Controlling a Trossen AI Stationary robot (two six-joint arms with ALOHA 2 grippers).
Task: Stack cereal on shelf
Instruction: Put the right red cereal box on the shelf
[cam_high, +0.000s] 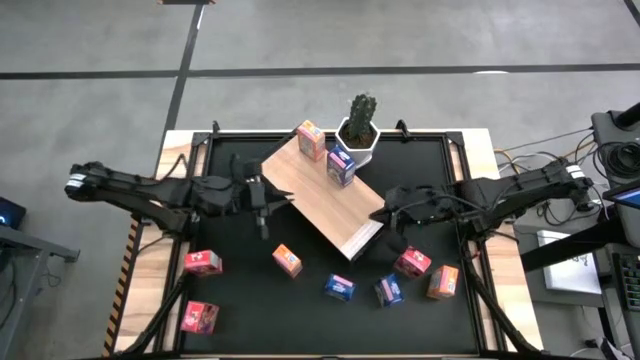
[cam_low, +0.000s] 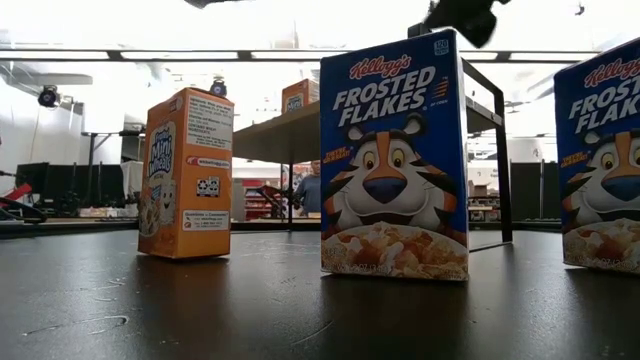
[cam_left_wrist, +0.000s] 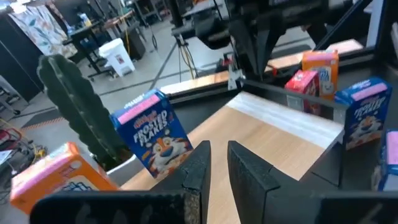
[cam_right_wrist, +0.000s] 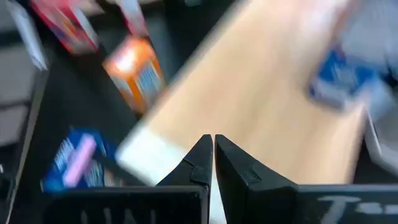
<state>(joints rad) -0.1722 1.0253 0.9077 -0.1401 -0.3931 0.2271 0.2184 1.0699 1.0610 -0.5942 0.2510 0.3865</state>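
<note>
The shelf (cam_high: 320, 200) is a light-wood board lying slantwise mid-table. An orange-and-pink cereal box (cam_high: 311, 140) and a blue one (cam_high: 340, 166) stand on its far end, next to a potted cactus (cam_high: 358, 128). My left gripper (cam_high: 272, 197) is at the board's left edge, its fingers (cam_left_wrist: 214, 165) above the wood with a narrow gap between them. My right gripper (cam_high: 382, 213) is at the board's pale near-right end (cam_right_wrist: 146, 158), its fingers (cam_right_wrist: 211, 149) shut. Several more boxes stand on the black table nearer the front. My left gripper shows no touch with the shelf or the blue box (cam_left_wrist: 152, 134). My right gripper points its shut fingertips (cam_right_wrist: 219, 146) over the shelf's pale end edge; I cannot tell whether they touch it.
Loose boxes stand on the near half of the table: red (cam_high: 203, 262), red (cam_high: 199, 318), orange (cam_high: 287, 260), blue (cam_high: 339, 288), blue (cam_high: 388, 290), red (cam_high: 412, 262), orange (cam_high: 443, 282). A black frame (cam_high: 215, 135) rims the table. The low view shows an orange box (cam_low: 185, 175) and a blue box (cam_low: 395, 160) up close.
</note>
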